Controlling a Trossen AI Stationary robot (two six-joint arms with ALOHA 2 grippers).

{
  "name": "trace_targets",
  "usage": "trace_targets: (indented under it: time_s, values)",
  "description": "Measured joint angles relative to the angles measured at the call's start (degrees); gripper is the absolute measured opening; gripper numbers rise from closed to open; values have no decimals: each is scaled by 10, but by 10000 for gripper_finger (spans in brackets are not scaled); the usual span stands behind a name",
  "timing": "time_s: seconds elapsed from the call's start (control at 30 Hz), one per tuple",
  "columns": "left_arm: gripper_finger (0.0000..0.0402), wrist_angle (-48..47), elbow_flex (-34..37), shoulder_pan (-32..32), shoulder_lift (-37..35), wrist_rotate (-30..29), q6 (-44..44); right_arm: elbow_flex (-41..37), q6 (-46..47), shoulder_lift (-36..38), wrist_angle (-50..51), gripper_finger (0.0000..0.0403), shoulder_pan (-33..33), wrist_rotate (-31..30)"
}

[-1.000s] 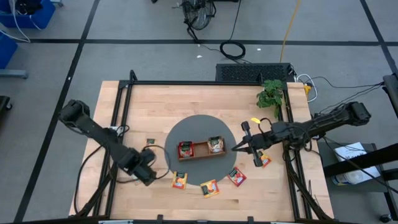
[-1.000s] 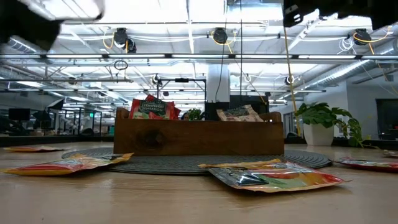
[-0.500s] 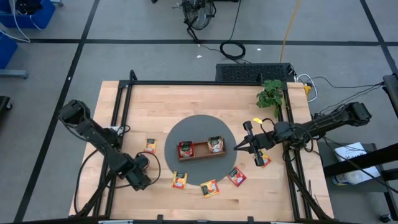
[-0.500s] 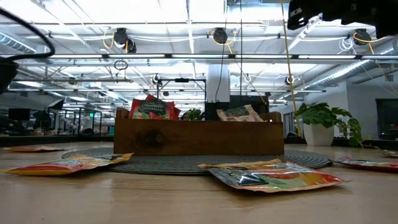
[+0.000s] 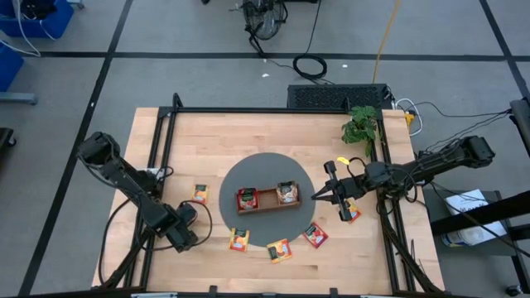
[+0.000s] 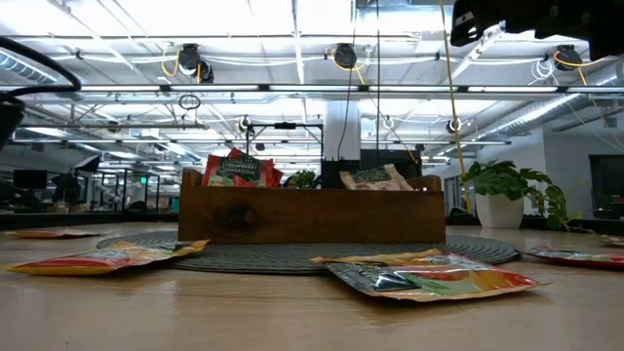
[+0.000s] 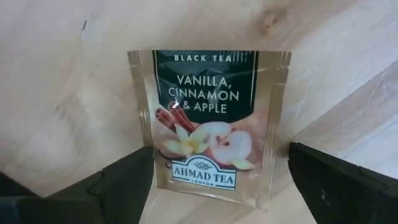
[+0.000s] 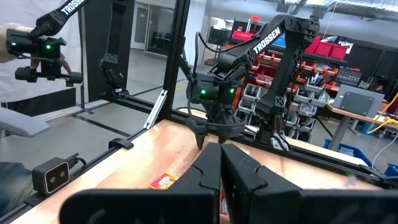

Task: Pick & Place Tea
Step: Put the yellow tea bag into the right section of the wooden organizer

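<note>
A whitish tea packet [image 7: 208, 118] with dark green print lies flat on the bare wood near the table's front left. My left gripper [image 7: 217, 186] points straight down over it, open, one finger on each side of the packet's lower part; I cannot tell whether they touch it. In the high view that gripper [image 5: 185, 237] hides the packet. More tea lies loose: one packet [image 5: 199, 193] on the wood and several along the front [image 5: 279, 250]. At least three packets stand in the wooden tray [image 5: 267, 199]. My right gripper [image 5: 315, 197] hangs shut and level over the mat's right edge.
The tray sits on a round grey mat [image 5: 267, 170] at the table's middle. A potted plant [image 5: 361, 126] stands at the far right. Black frame rails [image 5: 162, 141] run along the table's left, right and far sides. A person's hand holding a controller [image 8: 37, 50] shows beyond the table.
My left gripper has gone down and toward the table's near-left corner, uncovering the orange packet left of the mat. It has stayed open and pointing down.
</note>
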State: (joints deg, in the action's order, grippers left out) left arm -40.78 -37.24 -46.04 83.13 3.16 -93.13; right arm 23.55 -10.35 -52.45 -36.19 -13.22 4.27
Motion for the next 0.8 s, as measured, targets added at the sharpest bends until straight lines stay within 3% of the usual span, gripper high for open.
trace_targets:
  time_s: [0.1,0.2,0.53,0.67,0.8]
  values:
    - [342,-2,0,-3,0,-6,-10,0,0,0,0,0,0,0]
    - [291,-4,1,-7,7,-20,-23,0,0,0,0,0,0,0]
    - [31,-3,-1,-17,26,-37,-33,0,1,0,0,0,0,0]
    - [15,5,-12,-11,23,-45,-13,0,6,0,0,0,0,0]
    - [10,-53,-67,0,27,-103,41,0,20,-12,-2,0,3,0]
